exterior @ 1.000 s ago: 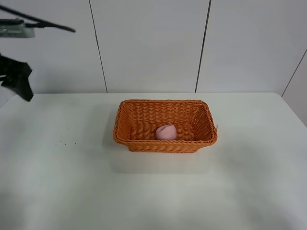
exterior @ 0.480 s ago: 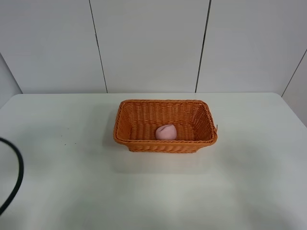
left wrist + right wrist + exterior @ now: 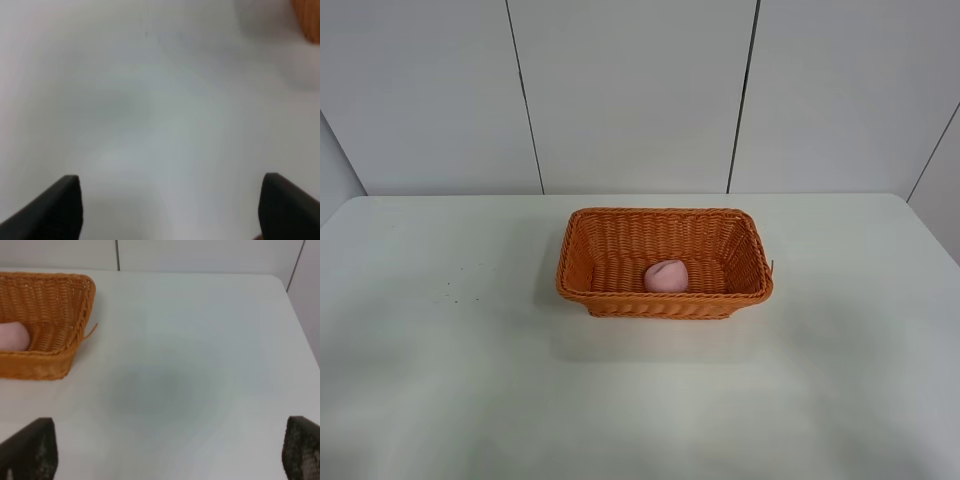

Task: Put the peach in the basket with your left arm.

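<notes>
From the high exterior camera, one orange wicker basket (image 3: 664, 262) stands on the white table (image 3: 470, 380), and one pale pink peach (image 3: 666, 276) lies inside it on the woven floor, close to the near long wall. Neither arm nor gripper shows in this view; both are out of frame.

In the left wrist view the picture is blurred. The left gripper (image 3: 172, 207) shows only as two black fingertips (image 3: 55, 207), cut off by the frame edge and set wide apart with nothing but bare table between them. Ahead of it and off to one side, a small orange smear (image 3: 307, 17) at the corner is probably the basket's edge, too soft to be sure. The peach is hidden here.

In the right wrist view the right gripper (image 3: 167, 452) likewise shows two dark fingertips (image 3: 31, 450), spread wide and empty. The basket (image 3: 55, 305) sits well ahead, cropped by the frame, with part of the peach (image 3: 12, 336) visible inside.
</notes>
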Controlling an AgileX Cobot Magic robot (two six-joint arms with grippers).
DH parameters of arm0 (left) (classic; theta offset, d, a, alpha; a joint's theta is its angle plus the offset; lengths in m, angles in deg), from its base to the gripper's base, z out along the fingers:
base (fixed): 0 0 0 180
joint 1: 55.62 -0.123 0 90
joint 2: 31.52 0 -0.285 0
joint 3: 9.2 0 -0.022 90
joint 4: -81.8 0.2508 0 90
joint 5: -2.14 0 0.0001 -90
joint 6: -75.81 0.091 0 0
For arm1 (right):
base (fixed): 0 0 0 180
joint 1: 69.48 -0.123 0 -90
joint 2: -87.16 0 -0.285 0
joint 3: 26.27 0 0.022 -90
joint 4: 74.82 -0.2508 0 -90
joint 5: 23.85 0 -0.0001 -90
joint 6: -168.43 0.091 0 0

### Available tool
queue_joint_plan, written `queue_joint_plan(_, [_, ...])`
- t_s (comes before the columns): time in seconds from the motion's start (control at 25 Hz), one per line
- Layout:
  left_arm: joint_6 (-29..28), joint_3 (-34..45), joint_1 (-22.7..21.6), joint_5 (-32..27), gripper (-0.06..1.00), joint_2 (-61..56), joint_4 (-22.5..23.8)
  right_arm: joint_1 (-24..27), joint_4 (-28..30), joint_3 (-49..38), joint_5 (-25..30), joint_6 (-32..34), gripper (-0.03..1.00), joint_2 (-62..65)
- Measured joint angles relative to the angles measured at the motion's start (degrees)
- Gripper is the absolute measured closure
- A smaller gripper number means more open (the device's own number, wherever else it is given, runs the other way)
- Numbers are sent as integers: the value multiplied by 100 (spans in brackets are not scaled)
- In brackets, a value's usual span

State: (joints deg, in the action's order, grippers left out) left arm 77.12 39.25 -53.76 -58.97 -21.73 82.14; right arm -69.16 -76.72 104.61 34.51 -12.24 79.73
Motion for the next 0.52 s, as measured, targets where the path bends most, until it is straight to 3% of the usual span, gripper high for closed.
queue_joint_plan(0.52, [0,0,0,25,20,-217,-34,0,0,0,0,0,27,0])
